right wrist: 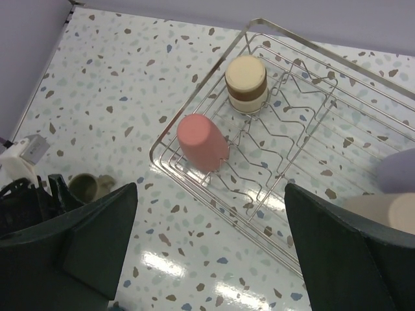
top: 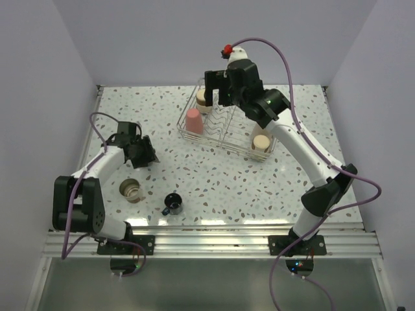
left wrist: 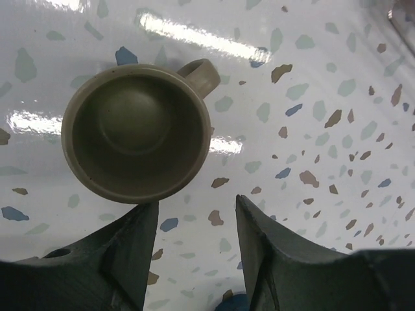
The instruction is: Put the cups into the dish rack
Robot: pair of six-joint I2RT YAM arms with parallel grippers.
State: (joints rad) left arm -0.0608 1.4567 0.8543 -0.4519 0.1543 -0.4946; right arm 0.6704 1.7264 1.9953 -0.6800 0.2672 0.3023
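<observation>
Step in hand: approach for pick-up of one more cup; grasp not yet made.
Left gripper (left wrist: 196,214): jaws about half apart, holding nothing, only speckled table (left wrist: 324,129) between the fingers.
Grey mug (left wrist: 136,133): upright, mouth up, empty, just ahead of the left gripper and off toward its left-hand finger in the wrist view; outside the jaws, rim near that fingertip with no contact visible; handle on the far side, turned away from the fingers.
Right gripper (right wrist: 211,188): spread fully wide, empty, hanging above the dish rack (right wrist: 272,162).
Below the right gripper: coral-pink tumbler (right wrist: 202,142) mouth down in the rack's corner, beige cup (right wrist: 246,83) further ahead among the prongs, a blurred lavender cup (right wrist: 397,170) at the right-hand finger's side.
Second beige cup (top: 261,142): in the rack, under the right arm's forearm.
Left to load: the grey mug, plus a grey-beige cup (top: 131,189) and a black mug (top: 173,204), both on the table behind the left gripper, toward the arm bases.
Progress, as judged: past halfway, three cups outside the rack.
Next move calls for: sideways shift of the left gripper to centre the mug body or one wall between the fingers, wider jaws if the whole body is the target, then descent and closing.
Risk, as judged: closing from the present offset likely to nudge the mug aside or clip its rim.
</observation>
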